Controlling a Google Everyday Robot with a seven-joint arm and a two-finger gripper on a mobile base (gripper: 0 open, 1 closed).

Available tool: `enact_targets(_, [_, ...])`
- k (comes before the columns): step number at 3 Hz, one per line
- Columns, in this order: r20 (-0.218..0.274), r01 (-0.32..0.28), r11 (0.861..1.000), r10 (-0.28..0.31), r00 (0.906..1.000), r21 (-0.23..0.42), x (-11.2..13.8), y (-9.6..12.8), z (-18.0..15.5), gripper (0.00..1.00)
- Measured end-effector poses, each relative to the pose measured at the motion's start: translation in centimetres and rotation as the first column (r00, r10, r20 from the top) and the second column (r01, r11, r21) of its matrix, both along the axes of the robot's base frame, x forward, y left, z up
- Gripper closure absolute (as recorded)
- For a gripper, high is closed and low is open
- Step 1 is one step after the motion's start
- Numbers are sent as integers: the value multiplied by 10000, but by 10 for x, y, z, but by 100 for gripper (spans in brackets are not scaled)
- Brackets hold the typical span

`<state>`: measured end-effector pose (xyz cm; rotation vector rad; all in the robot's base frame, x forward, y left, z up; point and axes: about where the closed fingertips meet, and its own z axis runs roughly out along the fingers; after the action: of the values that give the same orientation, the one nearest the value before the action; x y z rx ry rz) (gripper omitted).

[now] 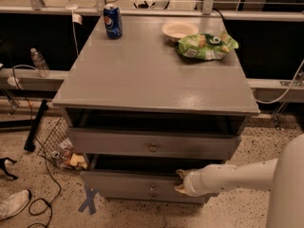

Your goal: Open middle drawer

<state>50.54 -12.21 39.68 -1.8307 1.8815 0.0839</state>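
On the floor at your far left lies a shoe (14, 204). A wire basket (54, 137) sits close to the cabinet's left side, and a blue tape cross (89, 199) marks the floor just by the lower left corner. None of these lies straight in front of the drawers, so the forward path looks open.

On the tabletop (152, 80) you have 1 soda can (113, 21), 1 bowl (179, 30) and 1 chip bag (206, 45), all well back from the front edge.

The middle drawer (123, 183) sits below the taller top drawer (109, 144), which stands pulled out above it. The middle drawer is itself partway out, with a dark gap showing behind its low front. Its small round knob (152, 187) is at the centre. Treat it as stiff painted wood, probably fairly heavy and running on slides. The flat face looks smooth and would likely slip, so the places to hold are the knob or the top lip.

The gripper (180, 182) is at that top lip, right of the knob. You cannot tell whether it is spread, pressed together or pinching the edge. A pull from off centre may skew a wide drawer, so draw straight out and level. The top drawer is close overhead, so keep low. At the right, the arm (237, 175) reaches in from the robot's body (289, 189), and the floor there is bare.
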Motion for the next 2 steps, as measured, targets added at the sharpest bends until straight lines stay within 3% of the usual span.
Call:
enact_targets(1, [-336,217,9998,-215,9992,28,-14,-7,1,100])
enact_targets(2, [-359,228,9997,-225,9991,87,-16,-10,1,100])
